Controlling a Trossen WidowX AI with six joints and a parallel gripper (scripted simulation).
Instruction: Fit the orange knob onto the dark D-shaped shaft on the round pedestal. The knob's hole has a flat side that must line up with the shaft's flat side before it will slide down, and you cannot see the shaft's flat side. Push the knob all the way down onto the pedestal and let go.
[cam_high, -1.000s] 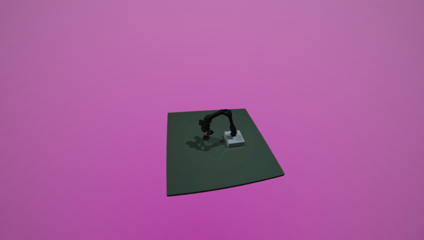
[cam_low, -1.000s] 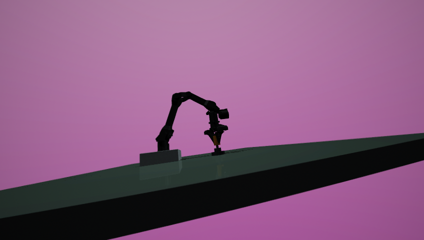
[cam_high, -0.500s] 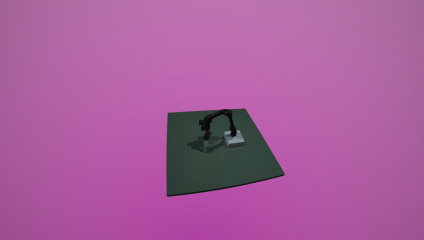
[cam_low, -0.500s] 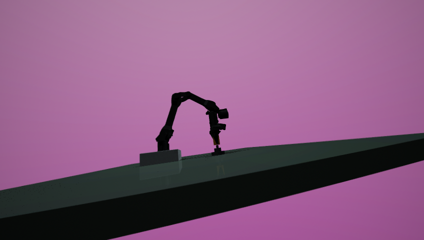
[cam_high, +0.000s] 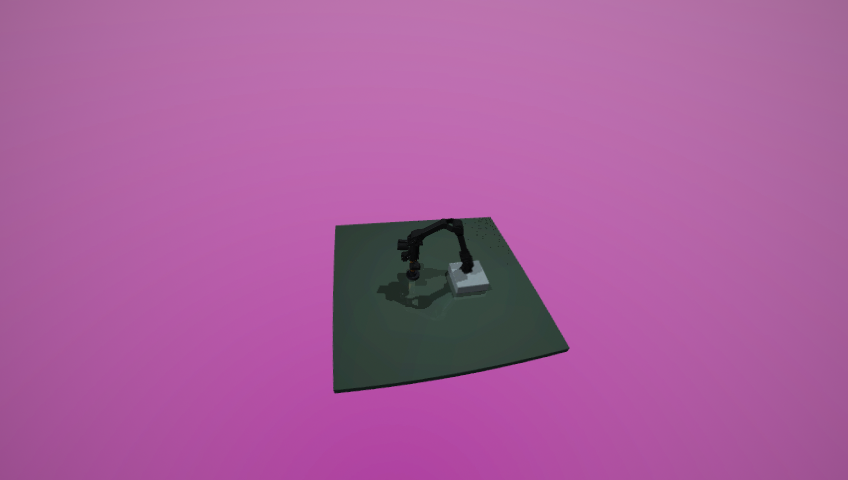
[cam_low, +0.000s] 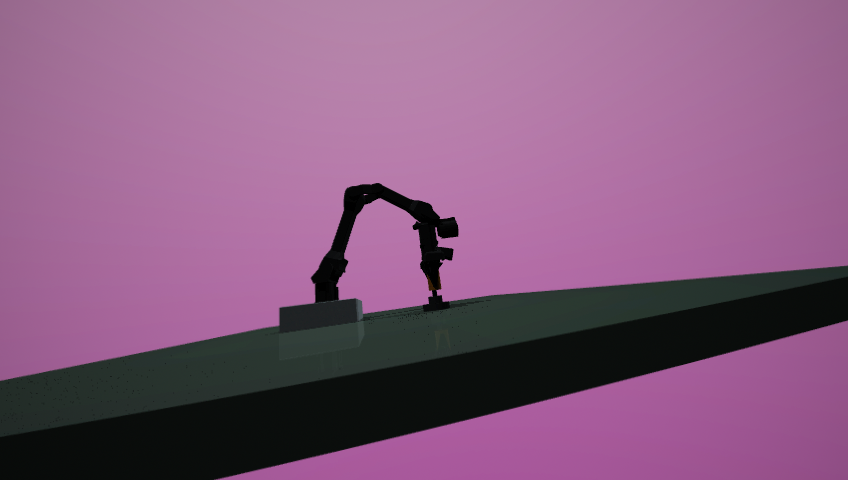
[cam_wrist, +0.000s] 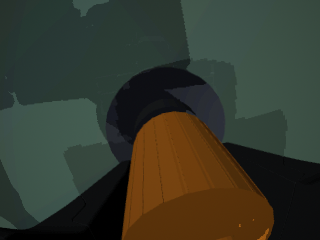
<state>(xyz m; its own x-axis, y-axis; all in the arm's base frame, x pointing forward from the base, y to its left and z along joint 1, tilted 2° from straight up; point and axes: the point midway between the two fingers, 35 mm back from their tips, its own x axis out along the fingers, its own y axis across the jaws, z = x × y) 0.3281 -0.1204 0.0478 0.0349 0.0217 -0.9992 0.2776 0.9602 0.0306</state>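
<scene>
Knob (cam_wrist: 187, 194) clamped between the fingers of the gripper (cam_wrist: 176, 227), directly above the round pedestal (cam_wrist: 210, 103). Looks stiff and solid, with faint vertical ribs along the orange sides; probably light, since carried without any sag. Tapers toward the pedestal, wider at the end near the wrist camera, so a hold on the sloped sides could slip upward under a hard push. Better kept gripped at the broad part, with the fingers on two opposite sides, as now seems the case.

Seen in the side view as a small orange piece (cam_low: 433, 284) under the gripper (cam_low: 433, 280), just above the pedestal (cam_low: 436, 305) and the short shaft (cam_low: 435, 295). Cannot tell whether touching the shaft top or slightly apart; too small and dark. Not yet down on the pedestal, by the visible gap.

No hole or flat side visible at the near end of the knob. Flat of the shaft hidden under the knob, so alignment not checkable by eye. Likely to jam and refuse descent until both flats agree; needs gentle downward pressure with slow turning around the pedestal axis, not force. Hard, smooth parts, so little give expected, and a skewed approach may bind against the shaft.

From above, only the dark arm (cam_high: 437, 228) over the pedestal.
</scene>
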